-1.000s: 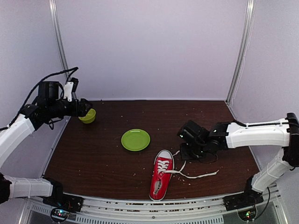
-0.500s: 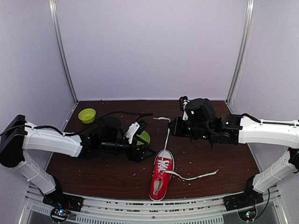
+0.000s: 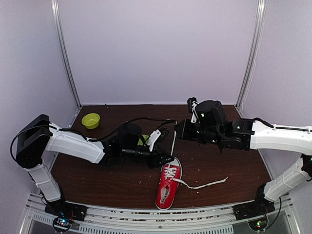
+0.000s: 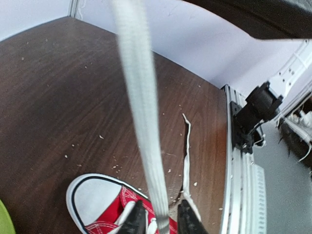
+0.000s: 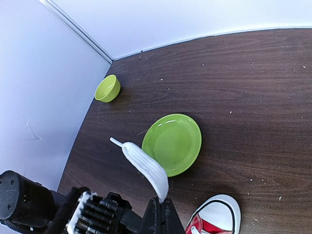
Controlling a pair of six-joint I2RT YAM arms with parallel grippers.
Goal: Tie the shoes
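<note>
The red shoe (image 3: 168,187) lies near the table's front edge with its white toe cap (image 4: 92,200) pointing away from the arm bases. One white lace (image 3: 173,144) rises taut from it to my right gripper (image 5: 163,217), which is shut on the lace end. The free tip curls out above the fingers (image 5: 141,163). My left gripper (image 4: 161,224) is low over the shoe's toe. Its jaws stand narrowly apart astride that taut lace (image 4: 141,107), with a small gap on each side. The other lace (image 3: 204,184) lies loose on the table to the right.
A green plate (image 5: 173,144) lies behind the shoe, mostly hidden by my left arm in the top view. A small green bowl (image 3: 90,120) stands at the back left corner. The metal rail (image 4: 239,165) runs along the table's front edge. Crumbs dot the brown tabletop.
My left arm has come from the bowl at the back left to the shoe's toe, and its jaws have narrowed around the taut lace. My right gripper has lifted the lace up and back.
</note>
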